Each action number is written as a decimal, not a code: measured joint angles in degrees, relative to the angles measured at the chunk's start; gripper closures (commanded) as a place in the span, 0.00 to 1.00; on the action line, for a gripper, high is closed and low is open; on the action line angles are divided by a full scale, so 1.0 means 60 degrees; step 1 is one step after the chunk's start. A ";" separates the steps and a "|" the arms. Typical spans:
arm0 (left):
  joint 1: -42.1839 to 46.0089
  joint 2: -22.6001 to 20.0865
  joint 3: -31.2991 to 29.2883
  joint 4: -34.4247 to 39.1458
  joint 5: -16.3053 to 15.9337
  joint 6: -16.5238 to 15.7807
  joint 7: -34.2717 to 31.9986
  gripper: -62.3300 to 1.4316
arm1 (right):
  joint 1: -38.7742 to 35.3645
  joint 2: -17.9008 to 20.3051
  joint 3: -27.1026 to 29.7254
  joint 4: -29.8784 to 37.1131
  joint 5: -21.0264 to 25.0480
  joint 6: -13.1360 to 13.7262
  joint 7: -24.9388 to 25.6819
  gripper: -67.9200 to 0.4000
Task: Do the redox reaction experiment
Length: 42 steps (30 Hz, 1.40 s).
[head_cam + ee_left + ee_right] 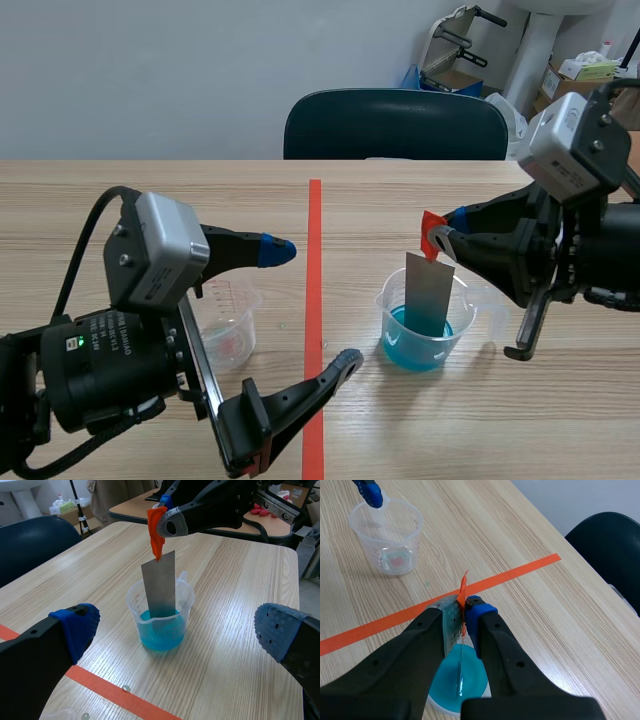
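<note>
Left gripper (310,306): nearest the camera. Its fingers are spread wide and hold nothing, and it straddles the tape line (315,230).
Clear cup (228,322): on the table at 9 o'clock from the tape line, just behind the left gripper. It looks empty apart from a faint pink patch at its bottom.
Beaker (392,300): at 3 o'clock from the tape line, upright, with blue liquid (415,350) in its lower part.
Metal strip (429,292): stands nearly upright in the beaker, its lower end in the blue liquid and its upper half above the rim.
Red tab (431,228): at the strip's 12 o'clock end.
Right gripper (441,238): comes in from 3 o'clock and is clamped on the red tab, so it carries the strip.
Chair (395,125): at 12 o'clock, beyond the table's far edge.
Step in hand: probably the dip itself, with the metal held in the solution.
Next move: likely calls for a steady, vertical hold, or a gentle release so that the strip leans on the beaker wall without tipping it.
</note>
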 measured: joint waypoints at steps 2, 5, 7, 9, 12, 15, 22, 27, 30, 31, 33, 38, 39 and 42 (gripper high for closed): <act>0.0000 0.0000 0.0000 0.0000 0.0000 0.0000 0.0000 0.00 | 0.0000 0.0000 0.0000 0.0000 0.0000 0.0000 0.0000 0.99; 0.0000 0.0000 0.0000 0.0000 0.0000 0.0000 0.0000 0.00 | 0.0000 0.0000 0.0000 0.0000 0.0000 0.0000 0.0000 0.99; 0.0000 0.0000 0.0000 0.0000 0.0000 0.0000 0.0000 0.00 | 0.0000 0.0000 0.0000 0.0000 0.0000 0.0000 0.0000 0.99; 0.0000 0.0000 0.0000 0.0000 0.0000 0.0000 0.0000 0.00 | 0.0000 0.0000 0.0000 0.0000 0.0000 0.0000 0.0000 0.99; 0.0000 0.0000 0.0000 0.0000 0.0000 0.0000 0.0000 0.00 | 0.0000 0.0000 0.0000 0.0000 0.0000 0.0000 0.0000 0.99; 0.0000 0.0000 0.0000 0.0000 0.0000 0.0000 0.0000 0.00 | 0.0000 0.0000 0.0000 0.0000 0.0000 0.0000 0.0000 0.99; 0.0000 0.0000 0.0000 0.0000 0.0000 0.0000 0.0000 0.00 | 0.0000 0.0000 0.0000 0.0000 0.0000 0.0000 0.0000 0.99; 0.0000 0.0000 0.0000 0.0000 0.0000 0.0000 0.0000 0.00 | 0.0000 0.0000 0.0000 0.0000 0.0000 0.0007 0.0000 0.98; 0.0000 0.0000 0.0000 0.0000 0.0000 0.0000 0.0000 0.00 | 0.0000 0.0000 0.0004 0.0015 0.0007 0.0215 -0.0004 0.98; 0.0000 0.0000 0.0000 0.0000 0.0000 0.0000 0.0000 0.00 | 0.0000 0.0004 0.0004 0.0018 0.0055 0.0237 -0.0015 0.98; 0.0000 0.0000 0.0000 0.0000 0.0000 0.0000 0.0000 0.00 | 0.0000 0.0004 0.0044 0.0018 0.0237 0.0237 -0.0131 0.98; 0.0000 -0.0004 0.0000 0.0000 0.0000 0.0000 0.0000 0.00 | -0.0004 0.0004 0.0681 0.0459 0.0754 0.0229 -0.0608 0.98; 0.0000 -0.0004 0.0000 0.0000 0.0000 0.0000 0.0000 0.00 | -0.0004 0.0007 0.0812 0.0645 0.0882 0.0222 -0.0780 0.98; 0.0000 -0.0004 0.0000 0.0000 0.0000 0.0000 0.0000 0.00 | 0.0000 0.0029 0.1082 0.1239 0.1475 0.0222 -0.1359 0.98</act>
